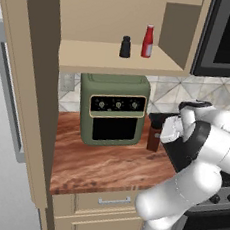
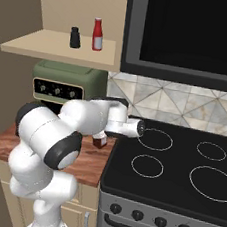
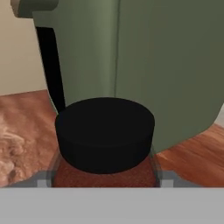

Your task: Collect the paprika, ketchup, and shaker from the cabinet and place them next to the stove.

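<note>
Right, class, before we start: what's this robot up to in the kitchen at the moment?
The robot is moving spices from the cabinet to the wooden counter beside the stove. Its gripper is at the paprika, a dark jar with a black cap, which stands upright on the counter between the green toaster oven and the stove. Whether the jaws grip it or have let go is unclear. The ketchup and the shaker wait on the cabinet shelf, side by side.

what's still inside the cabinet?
On the cabinet shelf: the shaker and, just beside it, the ketchup, both upright. The paprika stands on the counter below. The cabinet's upper part is out of frame.
</note>
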You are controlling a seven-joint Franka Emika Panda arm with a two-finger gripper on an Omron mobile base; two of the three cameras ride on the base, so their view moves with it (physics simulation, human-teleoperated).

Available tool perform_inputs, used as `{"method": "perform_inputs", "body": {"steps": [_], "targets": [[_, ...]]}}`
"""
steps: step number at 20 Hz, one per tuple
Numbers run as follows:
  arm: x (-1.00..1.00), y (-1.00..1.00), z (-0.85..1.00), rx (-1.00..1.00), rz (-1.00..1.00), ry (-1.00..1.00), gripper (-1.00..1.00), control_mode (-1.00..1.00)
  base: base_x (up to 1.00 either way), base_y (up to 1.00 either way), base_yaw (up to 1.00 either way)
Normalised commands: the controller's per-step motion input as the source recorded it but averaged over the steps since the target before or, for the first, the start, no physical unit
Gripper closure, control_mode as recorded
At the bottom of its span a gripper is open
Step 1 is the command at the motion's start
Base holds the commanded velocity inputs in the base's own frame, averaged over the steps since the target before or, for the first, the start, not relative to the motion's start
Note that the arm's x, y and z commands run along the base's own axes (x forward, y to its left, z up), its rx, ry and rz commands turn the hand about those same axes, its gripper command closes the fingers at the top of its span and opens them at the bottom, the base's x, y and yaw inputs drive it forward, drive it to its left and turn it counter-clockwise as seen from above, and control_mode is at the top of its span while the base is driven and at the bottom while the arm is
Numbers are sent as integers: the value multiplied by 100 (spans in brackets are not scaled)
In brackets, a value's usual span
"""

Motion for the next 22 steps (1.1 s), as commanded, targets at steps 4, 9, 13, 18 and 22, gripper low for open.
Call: {"method": "perform_inputs", "body": {"steps": [4,9,13,18,22], "targets": [[10,-6,-16,0,8,0,100,-100,0,0,0],[1,-1,-24,0,9,0,-100,-100,0,0,0],[-2,0,-16,0,1,0,-100,-100,0,0,0],[0,0,-1,0,0,-1,-100,-100,0,0,0],[-13,1,0,0,-1,-3,-100,-100,0,0,0]]}}
